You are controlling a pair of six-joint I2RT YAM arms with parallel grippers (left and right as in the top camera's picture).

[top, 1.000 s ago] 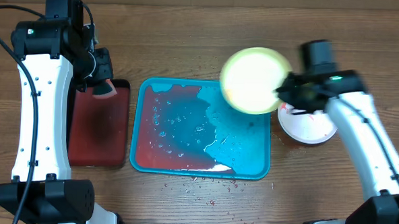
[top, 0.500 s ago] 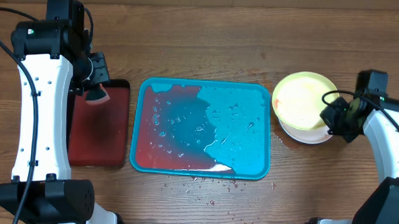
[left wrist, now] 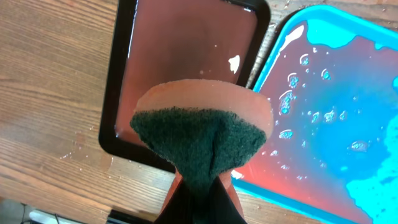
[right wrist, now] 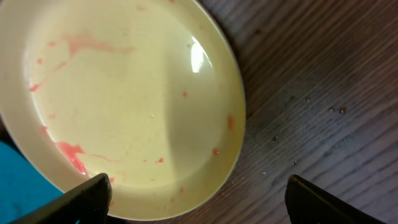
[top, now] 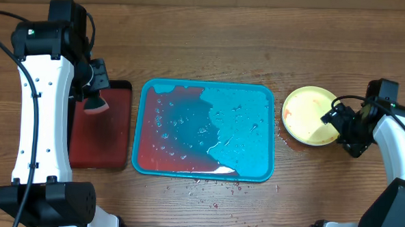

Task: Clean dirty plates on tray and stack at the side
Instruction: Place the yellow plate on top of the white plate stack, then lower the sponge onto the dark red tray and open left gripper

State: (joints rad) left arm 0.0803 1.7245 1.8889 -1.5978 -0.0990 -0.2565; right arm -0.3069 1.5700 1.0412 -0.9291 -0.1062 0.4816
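Observation:
A yellow-green plate [top: 309, 115] with faint red smears lies stacked on a white plate, just right of the turquoise tray [top: 255, 167]. In the right wrist view the plate [right wrist: 124, 99] fills the upper left. My right gripper [top: 333, 126] hangs over the plate's right edge, open; its gripper [right wrist: 199, 208] has dark fingertips [right wrist: 87, 199] spread wide with nothing between them. My left gripper [top: 94, 95] is shut on an orange sponge with a green scouring face [left wrist: 202, 137], held above the dark red tray [top: 102, 147]. No plate lies on the turquoise tray.
The turquoise tray [left wrist: 348, 112] holds pink-red watery puddles and droplets. The black-rimmed dark red tray [left wrist: 180, 56] lies left of it, holding liquid. Small splashes dot the wood [top: 213, 189] in front of the turquoise tray. Wood to the plate's right [right wrist: 311, 93] is bare.
My right gripper carried the yellow-green plate from above the tray's far right corner to the white plate on the right, set it down on top and opened. The left gripper with the sponge barely shifted.

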